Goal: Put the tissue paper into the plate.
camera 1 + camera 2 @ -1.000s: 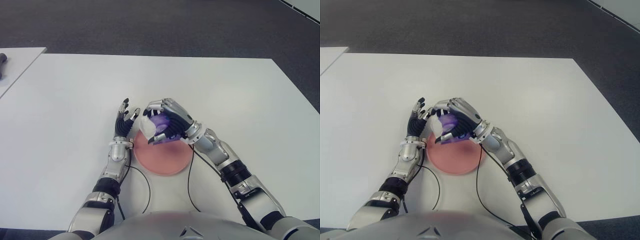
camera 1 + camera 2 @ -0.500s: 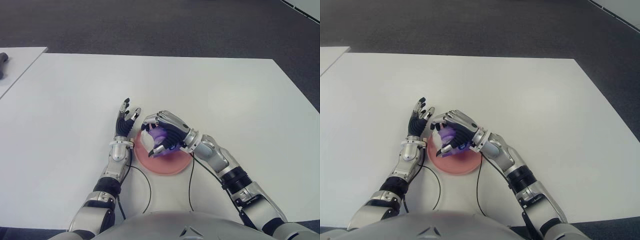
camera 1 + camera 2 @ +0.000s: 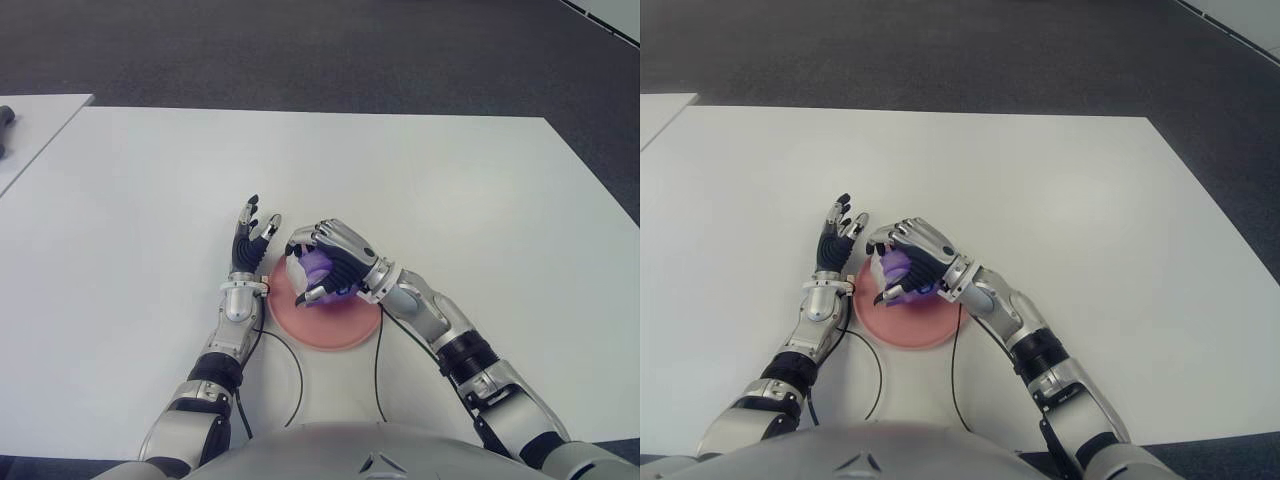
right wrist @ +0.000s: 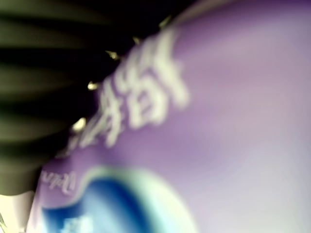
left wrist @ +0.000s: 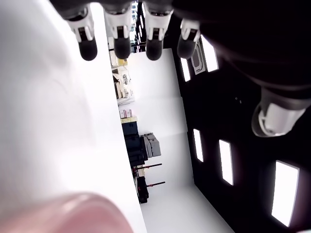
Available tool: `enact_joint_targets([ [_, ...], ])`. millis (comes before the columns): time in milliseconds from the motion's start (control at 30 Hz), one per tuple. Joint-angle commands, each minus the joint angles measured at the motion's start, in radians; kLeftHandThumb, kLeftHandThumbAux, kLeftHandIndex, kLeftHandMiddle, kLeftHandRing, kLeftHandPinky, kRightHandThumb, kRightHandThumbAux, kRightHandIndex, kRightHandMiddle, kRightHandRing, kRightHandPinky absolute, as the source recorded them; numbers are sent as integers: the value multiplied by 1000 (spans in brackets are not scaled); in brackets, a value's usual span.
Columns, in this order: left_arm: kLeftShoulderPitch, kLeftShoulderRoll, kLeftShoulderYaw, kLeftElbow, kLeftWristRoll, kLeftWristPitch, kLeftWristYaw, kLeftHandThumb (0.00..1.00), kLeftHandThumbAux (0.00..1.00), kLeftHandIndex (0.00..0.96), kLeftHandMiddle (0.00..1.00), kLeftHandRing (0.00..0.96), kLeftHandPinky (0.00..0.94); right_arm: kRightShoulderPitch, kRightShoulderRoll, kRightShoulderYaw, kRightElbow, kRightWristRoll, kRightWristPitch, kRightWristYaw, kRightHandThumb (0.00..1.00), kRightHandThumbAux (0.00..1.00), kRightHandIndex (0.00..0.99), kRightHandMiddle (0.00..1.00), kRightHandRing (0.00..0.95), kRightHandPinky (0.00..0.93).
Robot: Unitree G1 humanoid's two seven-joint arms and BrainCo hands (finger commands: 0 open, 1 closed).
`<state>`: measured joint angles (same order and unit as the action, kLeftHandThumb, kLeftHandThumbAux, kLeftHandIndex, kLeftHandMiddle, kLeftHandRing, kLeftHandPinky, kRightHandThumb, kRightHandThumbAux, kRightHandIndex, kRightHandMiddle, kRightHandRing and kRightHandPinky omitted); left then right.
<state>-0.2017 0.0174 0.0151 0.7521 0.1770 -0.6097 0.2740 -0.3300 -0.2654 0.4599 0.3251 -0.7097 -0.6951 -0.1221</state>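
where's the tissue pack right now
The tissue pack is gripped in the right robot hand, over the far-left part of the pink plate, beside the open left robot hand.

White table (image 3: pixel 420 180) on dark, perhaps carpeted, floor (image 3: pixel 300 50).

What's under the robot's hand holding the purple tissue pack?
The pink plate lies under the right hand and tissue pack. Whether the pack touches it is hidden.

the plate (image 3: pixel 335 325) lies on the surface (image 3: pixel 480 200), close in front of the robot. the right robot hand (image 3: pixel 325 265) is over the plate's far edge, closed around the tissue paper (image 3: pixel 312 268). the left robot hand (image 3: pixel 250 240) shows just left of the plate.
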Motion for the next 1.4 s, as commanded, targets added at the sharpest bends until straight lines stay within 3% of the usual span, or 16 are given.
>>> enact_joint_targets([
  [33,18,0,-8,29,8,2,5,0,402,0,0,0,0,-25,14,23,104,-64,0,-90,856,674,403,535,804,793],
  [300,29,0,-6,12,3,10,2,0,410,0,0,0,0,-54,24,44,178,-97,3,-187,856,673,405,538,816,801],
  [600,37,1,-7,-13,10,41,6,0,423,0,0,0,0,-51,46,30,215,44,5,-67,853,675,403,530,758,728],
  [700,42,1,-9,-24,16,56,10,0,429,0,0,0,0,-56,45,28,225,80,-4,-29,839,677,394,541,707,647],
  [800,43,2,-9,-31,14,64,7,0,431,0,0,0,0,-61,35,33,220,84,-2,-4,739,698,416,631,680,611],
  [833,43,2,-9,-31,12,67,2,0,431,0,0,0,0,-61,24,36,210,84,1,15,719,704,418,617,650,574],
  [867,43,2,-9,-31,10,70,0,0,430,0,0,0,0,-60,17,38,202,84,2,30,570,631,408,582,595,523],
  [933,41,3,-8,-29,6,74,-6,0,430,0,0,0,0,-58,5,39,186,89,10,64,437,567,399,550,546,478],
  [1033,36,4,-6,-23,-1,78,-13,0,430,0,0,0,0,-53,-16,44,152,105,41,148,288,517,297,354,339,307],
  [1200,24,7,-2,2,-13,70,-26,0,440,0,0,0,0,-47,-47,54,95,145,97,300,174,488,107,116,106,96],
  [1400,19,12,3,13,-32,74,-56,0,462,0,0,0,0,-47,-82,54,51,206,98,427,107,426,14,15,14,12],
])
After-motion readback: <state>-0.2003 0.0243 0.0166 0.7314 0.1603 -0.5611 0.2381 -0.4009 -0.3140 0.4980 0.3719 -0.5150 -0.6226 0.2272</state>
